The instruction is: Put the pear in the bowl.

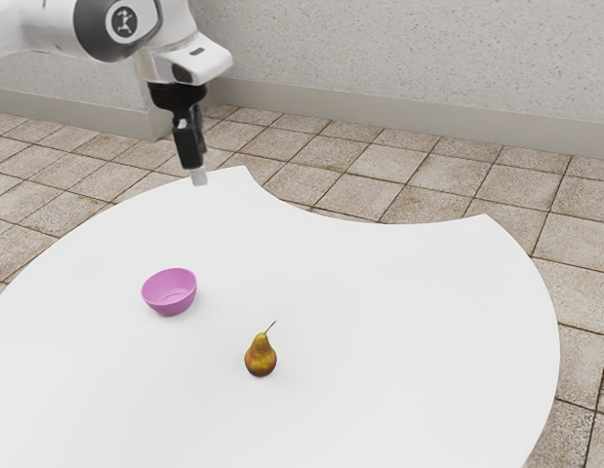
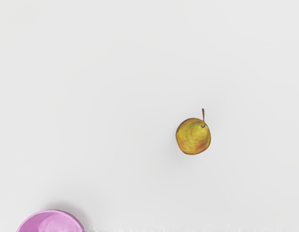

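Note:
The black gripper [image 1: 196, 177] hangs high above the table's far edge in the exterior view, well away from both things. Whether it is open or shut cannot be made out. A yellow-brown pear [image 1: 261, 357] stands upright on the table, its stem leaning to one side. The pink-purple bowl [image 1: 169, 303] sits upright a short way from the pear, between it and the gripper's side of the table, with nothing in it. From above, the wrist view has the pear [image 2: 192, 137] and part of the bowl [image 2: 51, 222].
The white table [image 1: 409, 322] has a rounded outline with a curved cut-out along its far edge. Beyond it lie a tiled floor [image 1: 370, 171] and a speckled wall [image 1: 409, 58].

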Action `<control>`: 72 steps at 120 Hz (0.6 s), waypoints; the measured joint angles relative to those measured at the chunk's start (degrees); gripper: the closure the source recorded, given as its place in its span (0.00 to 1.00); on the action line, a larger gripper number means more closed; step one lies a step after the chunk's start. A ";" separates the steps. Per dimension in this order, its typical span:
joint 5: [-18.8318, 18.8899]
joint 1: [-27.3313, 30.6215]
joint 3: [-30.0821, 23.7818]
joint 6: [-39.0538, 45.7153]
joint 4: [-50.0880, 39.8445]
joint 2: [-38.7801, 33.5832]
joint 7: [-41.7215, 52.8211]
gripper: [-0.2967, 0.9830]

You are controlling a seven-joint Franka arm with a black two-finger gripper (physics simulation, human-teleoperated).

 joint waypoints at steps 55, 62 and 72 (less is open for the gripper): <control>-1.00 2.03 -0.27 2.07 -8.00 -3.03 1.24 0.23; -1.29 1.56 -0.33 5.68 -14.61 -5.03 1.63 0.23; -3.63 0.58 -0.35 13.53 -25.01 -6.15 3.08 0.23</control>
